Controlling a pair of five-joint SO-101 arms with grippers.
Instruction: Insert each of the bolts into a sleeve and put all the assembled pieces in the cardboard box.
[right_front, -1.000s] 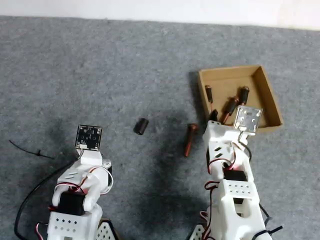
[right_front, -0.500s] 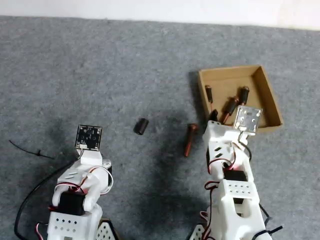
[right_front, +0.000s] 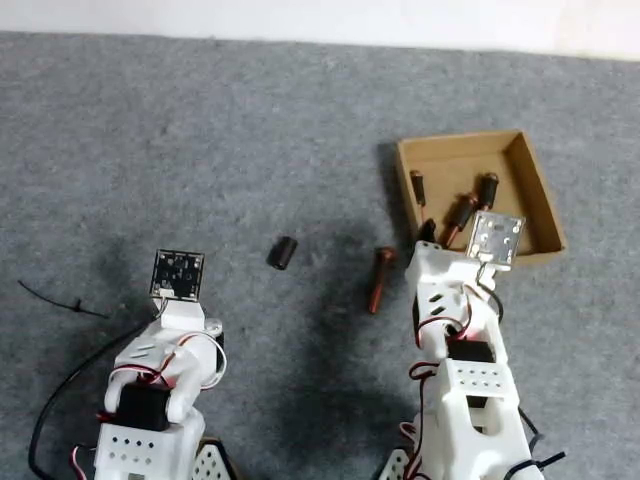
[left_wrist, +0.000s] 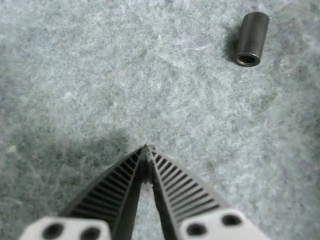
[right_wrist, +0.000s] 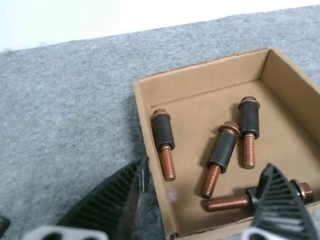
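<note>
Evidently final pair pending: bolt and sleeve lay apart | left gripper closed, right gripper wide | next likely needed grasping both.

A: Where does your left pincer stand?
B: You see its two ribbed fingers pressed together at the tips, over the grey, felt-like surface.
A: And the sleeve?
B: You'll find it lying on its side on that surface, dark, its hollow end facing the camera, well apart from the tips.
</note>
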